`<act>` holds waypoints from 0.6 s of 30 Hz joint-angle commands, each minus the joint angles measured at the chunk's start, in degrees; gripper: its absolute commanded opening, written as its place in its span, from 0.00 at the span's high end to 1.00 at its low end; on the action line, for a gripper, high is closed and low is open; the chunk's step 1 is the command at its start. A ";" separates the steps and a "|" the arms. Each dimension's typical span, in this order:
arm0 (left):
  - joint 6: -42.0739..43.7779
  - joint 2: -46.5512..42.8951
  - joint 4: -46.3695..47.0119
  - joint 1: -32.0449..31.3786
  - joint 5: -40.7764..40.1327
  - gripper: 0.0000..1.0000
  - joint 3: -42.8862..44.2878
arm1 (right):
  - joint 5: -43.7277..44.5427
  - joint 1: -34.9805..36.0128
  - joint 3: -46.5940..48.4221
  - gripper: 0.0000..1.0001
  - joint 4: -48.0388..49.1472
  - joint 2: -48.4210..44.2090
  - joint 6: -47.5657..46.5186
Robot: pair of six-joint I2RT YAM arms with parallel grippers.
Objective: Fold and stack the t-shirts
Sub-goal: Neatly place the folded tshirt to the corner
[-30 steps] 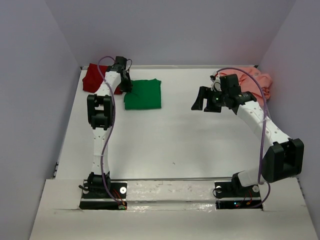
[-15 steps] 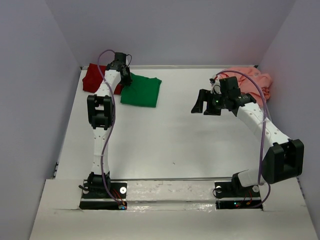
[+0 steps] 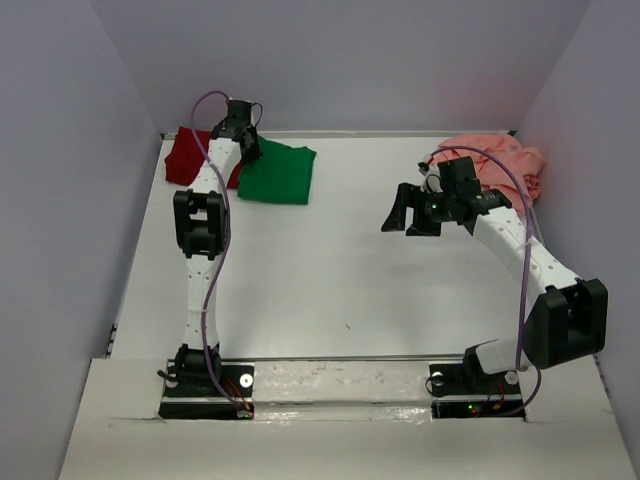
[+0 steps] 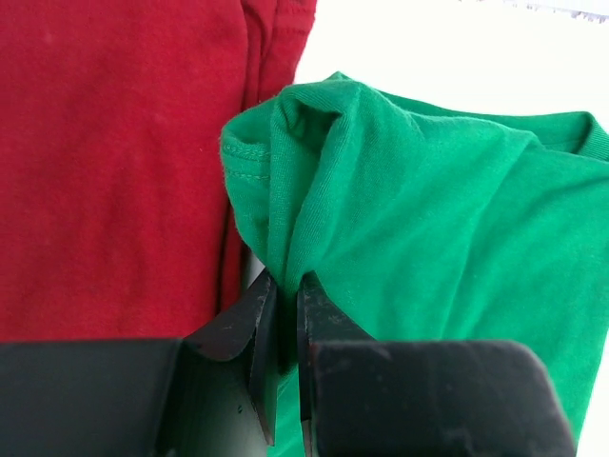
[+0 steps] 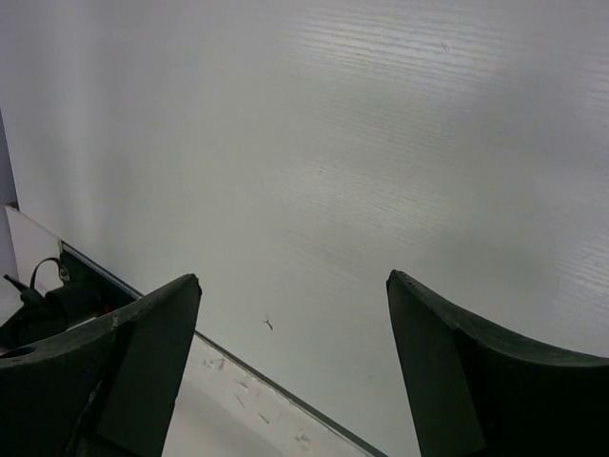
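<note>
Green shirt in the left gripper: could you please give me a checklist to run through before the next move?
1. Left gripper shut on green shirt: ok.
2. Number of layers pinched: cannot tell, the cloth is bunched at the jaws.
3. Green shirt on top of red shirt: not ok, it lies mostly beside it.
4. Right gripper open and empty: ok.
5. Pink shirt folded: not ok, crumpled in the far right corner.
</note>
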 commanded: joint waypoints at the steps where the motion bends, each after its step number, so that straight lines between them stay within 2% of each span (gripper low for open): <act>1: 0.90 -7.66 3.69 0.19 -1.95 1.00 2.61 | -1.25 -0.04 0.32 0.15 -0.16 -0.27 -0.74; 8: 3.63 -9.16 3.78 0.81 -6.08 1.00 3.75 | -1.95 -0.04 0.94 0.15 -0.34 0.88 -0.30; 18: 4.51 -10.39 4.14 6.17 -6.71 1.00 4.80 | -2.39 -0.04 0.76 0.15 -0.78 1.67 -0.21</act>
